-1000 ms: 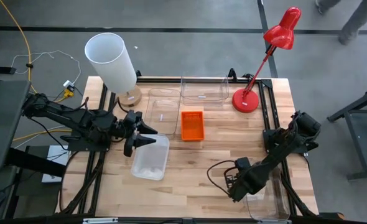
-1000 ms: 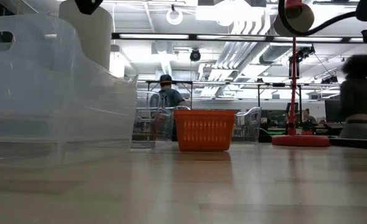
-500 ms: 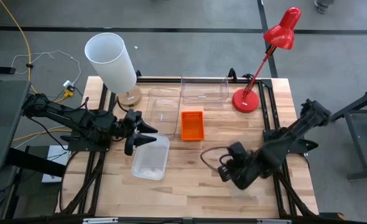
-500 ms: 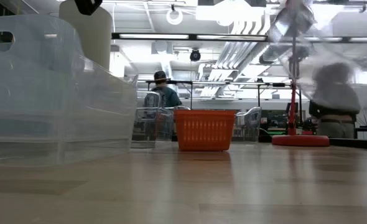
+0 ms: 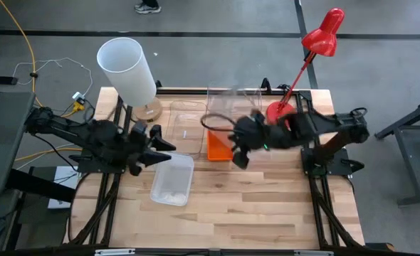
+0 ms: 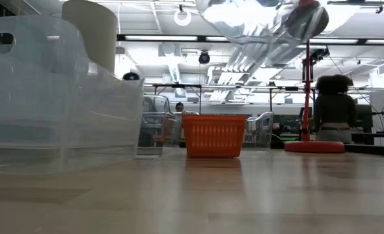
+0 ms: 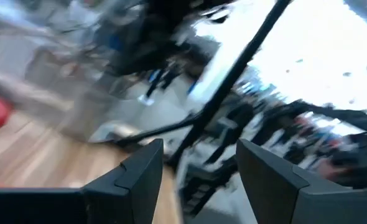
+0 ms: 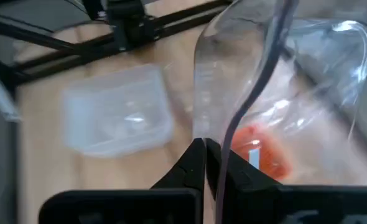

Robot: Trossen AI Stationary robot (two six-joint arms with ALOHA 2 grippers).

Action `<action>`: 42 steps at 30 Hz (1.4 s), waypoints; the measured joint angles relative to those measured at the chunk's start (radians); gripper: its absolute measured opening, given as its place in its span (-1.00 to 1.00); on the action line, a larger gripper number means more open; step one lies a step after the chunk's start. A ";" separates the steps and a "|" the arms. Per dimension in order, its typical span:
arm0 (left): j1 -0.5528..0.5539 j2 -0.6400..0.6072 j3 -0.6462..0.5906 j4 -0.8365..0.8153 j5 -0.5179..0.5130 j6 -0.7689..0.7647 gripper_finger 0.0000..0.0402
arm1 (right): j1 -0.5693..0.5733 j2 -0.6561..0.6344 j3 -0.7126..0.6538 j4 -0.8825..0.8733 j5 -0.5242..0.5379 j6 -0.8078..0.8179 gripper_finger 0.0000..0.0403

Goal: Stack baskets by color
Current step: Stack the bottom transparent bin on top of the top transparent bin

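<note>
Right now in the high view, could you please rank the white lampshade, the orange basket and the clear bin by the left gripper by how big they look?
1. White lampshade, though it stands nearer the camera, so this is unsure.
2. Clear bin.
3. Orange basket, partly hidden by the right arm.

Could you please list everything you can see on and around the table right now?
Orange basket: one, orange, table centre, partly under the right arm.
Clear bins on the table: three, see-through; one near the left gripper, two at the back.
Carried clear bin: one, see-through, in the air above the orange basket, its wall pinched by the right gripper.
Lampshade: one, white, back left corner.
Desk lamp: one, red, back right.
Table: one, light wood.
Left gripper: dark, open, beside the near clear bin.
Right gripper: dark, shut on the carried bin's wall.
</note>
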 joint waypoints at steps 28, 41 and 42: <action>0.000 -0.134 -0.001 0.062 -0.079 0.053 -0.05 | -0.506 0.447 0.202 -0.216 -0.093 -0.871 -1.00; 0.000 -0.134 -0.001 0.057 -0.079 0.053 -0.05 | -0.584 0.465 0.192 -0.268 -0.198 -0.843 -1.00; 0.000 -0.134 -0.001 0.057 -0.078 0.055 -0.05 | -0.586 0.465 0.181 -0.254 -0.204 -0.842 -1.00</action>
